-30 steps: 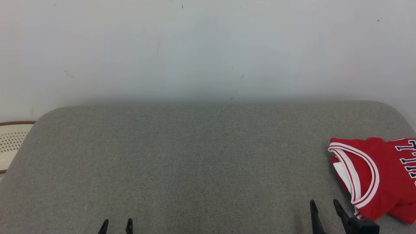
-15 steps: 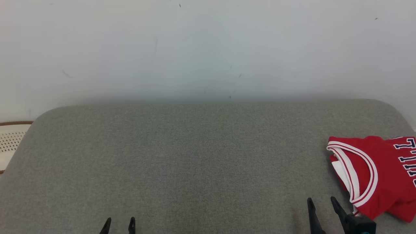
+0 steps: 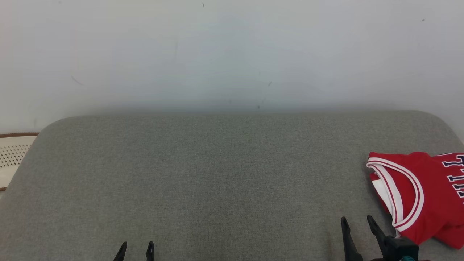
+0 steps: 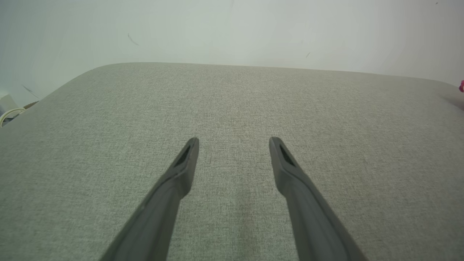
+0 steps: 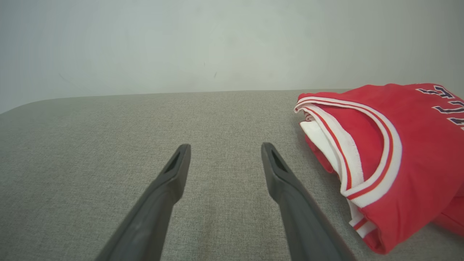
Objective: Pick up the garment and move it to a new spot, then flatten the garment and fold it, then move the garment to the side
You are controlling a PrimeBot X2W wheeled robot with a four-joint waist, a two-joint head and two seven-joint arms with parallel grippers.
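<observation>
Head view coverage is centred on a wide grey woven-fabric padded surface (image 3: 217,174), set against a plain pale wall (image 3: 232,54). The red sleeveless jersey with white-and-red trim and dark lettering (image 3: 424,195) is found at the right end of that surface, doubled over on itself, with part of it cut off by the picture's edge. The right gripper (image 3: 356,219) is seen low at the near edge of the surface, just beside the jersey's trimmed collar, its two dark fingers spread apart and nothing held between them. In the right wrist view the nearer finger is seen close to the jersey (image 5: 398,156), though contact cannot be confirmed. The left gripper (image 3: 137,243) is placed at the near edge toward the left half of the surface, well apart from the jersey, its fingers likewise parted and empty over bare cloth. Since the jersey is lying folded at the side and neither gripper is closed on it, the setting-aside step is judged to be at or near completion. For this to be done well, the right gripper should be drawn back toward the near edge with its fingers kept wide, so that the loose collar is not snagged and the fold is not dragged open. The lower corner of the fold looks slack, so care is advised there.
</observation>
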